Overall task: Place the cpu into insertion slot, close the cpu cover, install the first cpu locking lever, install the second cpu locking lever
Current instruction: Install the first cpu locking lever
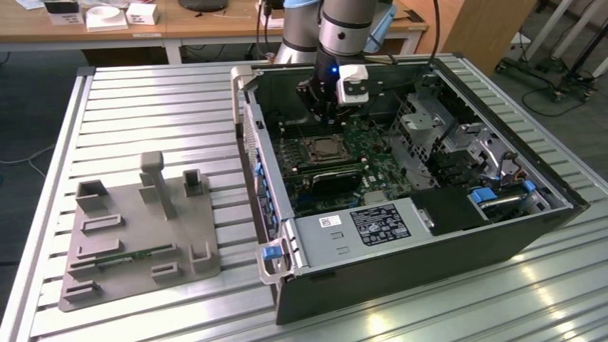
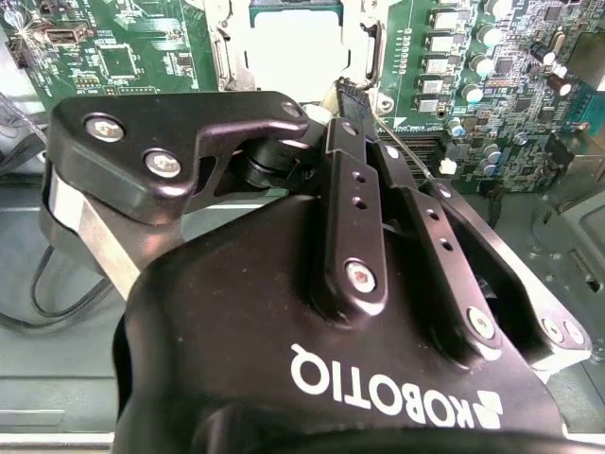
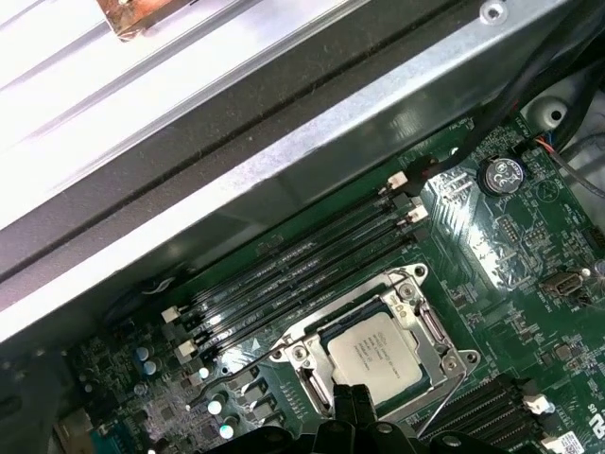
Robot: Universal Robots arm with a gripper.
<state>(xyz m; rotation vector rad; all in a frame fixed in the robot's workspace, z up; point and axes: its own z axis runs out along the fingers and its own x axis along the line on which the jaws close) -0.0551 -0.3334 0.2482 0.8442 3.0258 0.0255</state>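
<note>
I am watching from a distance. The arm reaches down into the open computer case (image 1: 428,267), which lies on its side on a slatted metal table (image 1: 142,107). The gripper (image 1: 326,114) hangs low over the green motherboard (image 1: 378,153), just beside the processor socket and on the side of it that is far from the camera in the exterior view.

The cpu (image 3: 375,350) is in its socket, lying flat with the dull silver top upward. The cpu cover (image 3: 359,310) lies down around it, and the chip shows through its open window. I cannot tell if the frame is fully pressed down.

In the first wrist view the two dark fingertips (image 3: 342,407) stand close together at one edge of the cpu, and I see nothing between them. So I judge the hand as closed and carrying nothing (only a hairline separates the pads). Whether the tips touch the chip or the frame, I cannot say. In the second wrist view the fingers narrow to one point near the socket, where the chip looks like a very bright square.

Long black memory slots (image 3: 302,274) run beside the socket, between it and the wall of the case. A round coin battery (image 3: 501,173) sits further along the board. In the exterior view a grey box with a white label (image 1: 371,224) fills the near end of the case. A grey plastic fixture (image 1: 142,228) stands on the table, well apart, at the exterior view's left. Behind the table there is a wooden desk (image 1: 190,28).
</note>
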